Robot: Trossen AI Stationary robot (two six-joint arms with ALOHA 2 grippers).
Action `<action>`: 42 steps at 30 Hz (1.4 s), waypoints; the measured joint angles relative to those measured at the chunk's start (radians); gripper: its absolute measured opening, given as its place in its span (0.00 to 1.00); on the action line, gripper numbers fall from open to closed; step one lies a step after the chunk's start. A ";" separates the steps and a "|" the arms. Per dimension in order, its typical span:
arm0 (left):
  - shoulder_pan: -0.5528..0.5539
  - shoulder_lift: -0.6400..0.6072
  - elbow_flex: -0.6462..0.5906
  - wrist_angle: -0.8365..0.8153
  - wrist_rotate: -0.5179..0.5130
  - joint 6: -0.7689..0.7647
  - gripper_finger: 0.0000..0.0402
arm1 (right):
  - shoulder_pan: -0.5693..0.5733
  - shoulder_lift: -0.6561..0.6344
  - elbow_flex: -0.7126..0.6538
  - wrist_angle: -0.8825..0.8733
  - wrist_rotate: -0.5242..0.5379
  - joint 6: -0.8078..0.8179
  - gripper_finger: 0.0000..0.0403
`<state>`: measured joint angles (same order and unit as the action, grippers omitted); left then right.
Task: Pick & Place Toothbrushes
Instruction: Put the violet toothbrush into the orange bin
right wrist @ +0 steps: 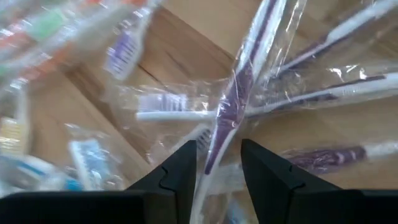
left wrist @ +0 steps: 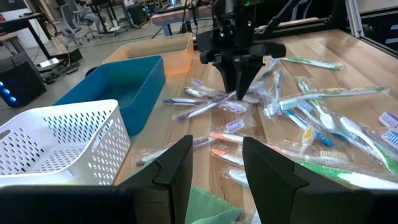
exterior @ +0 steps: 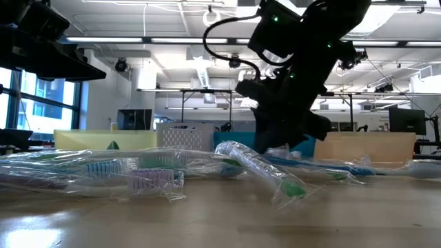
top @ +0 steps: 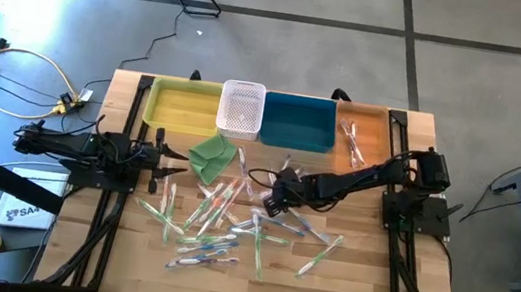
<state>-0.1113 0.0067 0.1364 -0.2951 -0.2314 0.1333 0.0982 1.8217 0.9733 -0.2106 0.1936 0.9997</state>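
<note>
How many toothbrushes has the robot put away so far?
Only a few: some wrapped toothbrushes lie in the orange bin. Right now the right pincer is down over a purple toothbrush, its fingers on both sides of it. Most of the toothbrush pile is on the table. The left pincer waits near the green cloth.

Even bright overhead light on my high view; soft, short shadows on table [top: 343, 288]. Low view backlit: ceiling strip lights [exterior: 172, 40] and window [exterior: 41, 103] glare, right arm [exterior: 303, 76] near-silhouette. Glare on toothbrushes' wrappers [exterior: 262, 169]. Right wrist view blurred, smeared toward edges. Left wrist view sharp; own fingers [left wrist: 177, 171] soft.
</note>
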 joint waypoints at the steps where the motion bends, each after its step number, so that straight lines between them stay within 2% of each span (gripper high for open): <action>1: 0.000 0.000 0.000 0.000 0.000 0.000 0.34 | -0.001 0.000 0.000 -0.016 -0.004 0.001 0.28; 7: 0.000 0.000 0.000 0.000 0.000 0.000 0.34 | -0.002 0.000 0.000 -0.022 0.001 0.002 0.22; 15: 0.000 0.000 0.000 0.000 0.000 0.000 0.34 | -0.002 -0.005 0.000 -0.009 0.015 -0.005 0.04; 27: 0.000 0.000 0.000 -0.005 0.004 -0.001 0.34 | -0.015 -0.082 0.000 0.006 0.021 -0.078 0.03; 37: 0.000 0.000 0.000 -0.023 0.004 -0.001 0.34 | -0.062 -0.277 0.000 -0.053 0.136 -0.176 0.03; 42: 0.000 0.000 0.000 -0.023 0.003 -0.001 0.34 | -0.092 -0.389 0.000 -0.159 0.211 -0.211 0.02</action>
<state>-0.1116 0.0067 0.1364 -0.3183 -0.2279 0.1326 0.0067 1.4332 0.9733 -0.3696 0.4050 0.7883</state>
